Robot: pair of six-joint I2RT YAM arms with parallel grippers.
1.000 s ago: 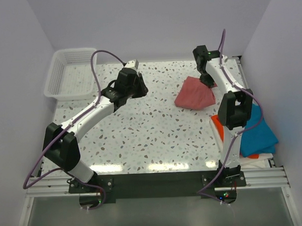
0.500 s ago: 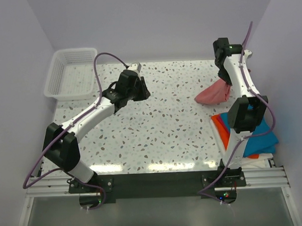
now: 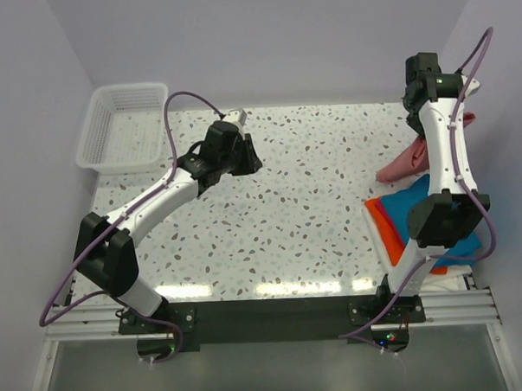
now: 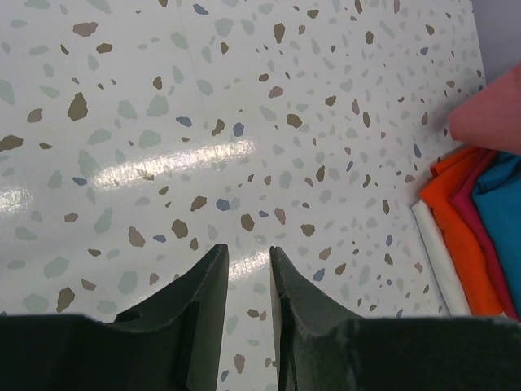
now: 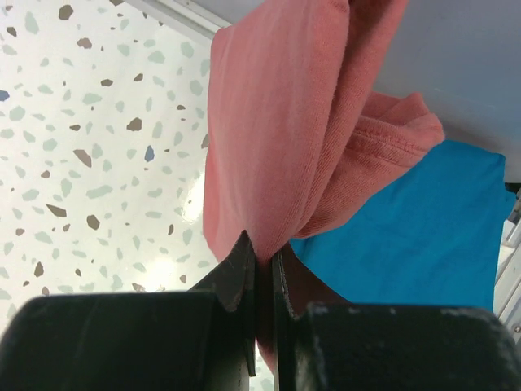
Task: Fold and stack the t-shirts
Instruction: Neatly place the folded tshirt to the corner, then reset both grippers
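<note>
Top: salmon-red shirt (image 3: 404, 163) hangs bunched at right edge of table (image 3: 314, 210), over teal-blue shirt (image 3: 414, 197) and orange shirt (image 3: 379, 218).
Left wrist: left gripper (image 4: 247, 257) partly open, empty, above table.
Right wrist: right gripper (image 5: 262, 248) pinched tight on salmon-red shirt fold.

Basket (image 3: 87, 144) far left; shirt (image 3: 402, 162) behind shirt stack (image 3: 406, 205), right

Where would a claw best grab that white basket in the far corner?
Probably the white basket by the rim of its near wall, coming straight down: that wall is thin and upright, so one finger fits inside, one outside. The left claw is open and empty; the right claw is pinching the salmon t-shirt.
</note>
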